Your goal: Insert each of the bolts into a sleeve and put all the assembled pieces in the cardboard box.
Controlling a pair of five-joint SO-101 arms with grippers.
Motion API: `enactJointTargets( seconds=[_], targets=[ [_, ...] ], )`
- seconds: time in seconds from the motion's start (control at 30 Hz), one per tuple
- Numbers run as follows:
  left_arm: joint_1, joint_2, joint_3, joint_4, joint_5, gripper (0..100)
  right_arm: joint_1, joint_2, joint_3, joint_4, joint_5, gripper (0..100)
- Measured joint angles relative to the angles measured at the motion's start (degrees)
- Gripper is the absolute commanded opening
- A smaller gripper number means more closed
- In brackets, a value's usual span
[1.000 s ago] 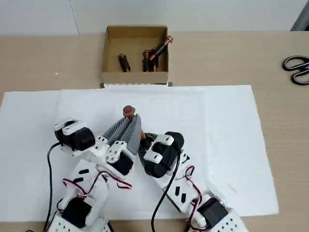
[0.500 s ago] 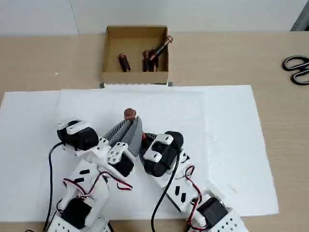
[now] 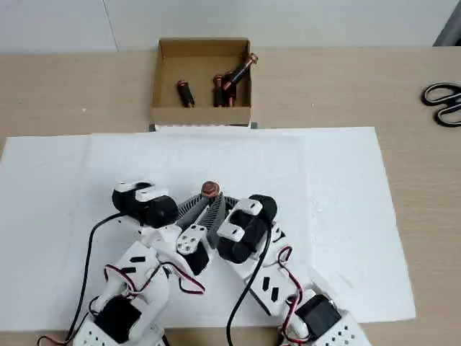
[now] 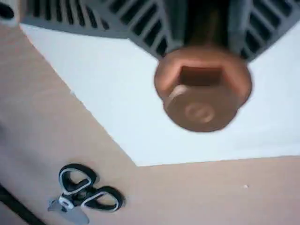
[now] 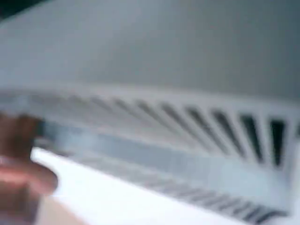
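My left gripper (image 3: 209, 199) is shut on a copper-headed bolt (image 3: 209, 189), whose hex head (image 4: 202, 91) sticks out past the grey ribbed fingers (image 4: 140, 23). It hangs over the white sheet, touching or almost touching my right arm's wrist (image 3: 245, 227). The right gripper lies under that wrist, hidden. The right wrist view has a grey ribbed finger (image 5: 178, 140) very close and a blurred copper piece (image 5: 18, 164) at its edge. The cardboard box (image 3: 202, 114) stands at the back and holds four assembled pieces (image 3: 185, 93).
A white paper sheet (image 3: 331, 194) covers the near table. Black-handled scissors (image 3: 443, 102) lie at the far right on bare wood, also visible as scissors (image 4: 84, 192) in the left wrist view. One piece (image 3: 241, 70) leans on the box's right wall.
My left arm has swung right and back toward me with the bolt, bringing its gripper against the right arm's wrist. The right arm has barely moved.
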State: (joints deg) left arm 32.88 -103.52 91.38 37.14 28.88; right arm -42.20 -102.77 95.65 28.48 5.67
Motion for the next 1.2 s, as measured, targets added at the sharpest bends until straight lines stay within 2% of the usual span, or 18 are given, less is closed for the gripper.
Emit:
enactJointTargets(
  seconds=[0.2, 0.4, 0.67, 0.9, 1.03, 1.2],
  targets=[
    [0.0, -0.5, -0.5, 6.7, 0.0, 1, -0.4, 0.4, 0.0, 0.4, 0.0, 0.2],
    [0.0, -0.6, 0.0, 7.0, -0.2, 1, -0.5, 0.5, 0.0, 0.4, 0.0, 0.2],
    [0.0, -0.6, 0.0, 7.0, -0.2, 21, -0.4, 0.5, 0.0, 0.4, 0.0, 0.2],
    [0.0, -0.6, 0.0, 7.0, -0.4, 22, -0.4, 0.5, 0.0, 0.4, 0.0, 0.2],
    [-0.6, -0.6, 0.1, 7.0, -4.2, 22, -0.4, 0.5, 0.0, 0.4, 0.0, 0.2],
    [-6.0, -0.6, 0.8, 8.2, -9.9, 22, -0.4, 0.4, 0.0, 0.4, 0.1, 0.2]
  ],
)
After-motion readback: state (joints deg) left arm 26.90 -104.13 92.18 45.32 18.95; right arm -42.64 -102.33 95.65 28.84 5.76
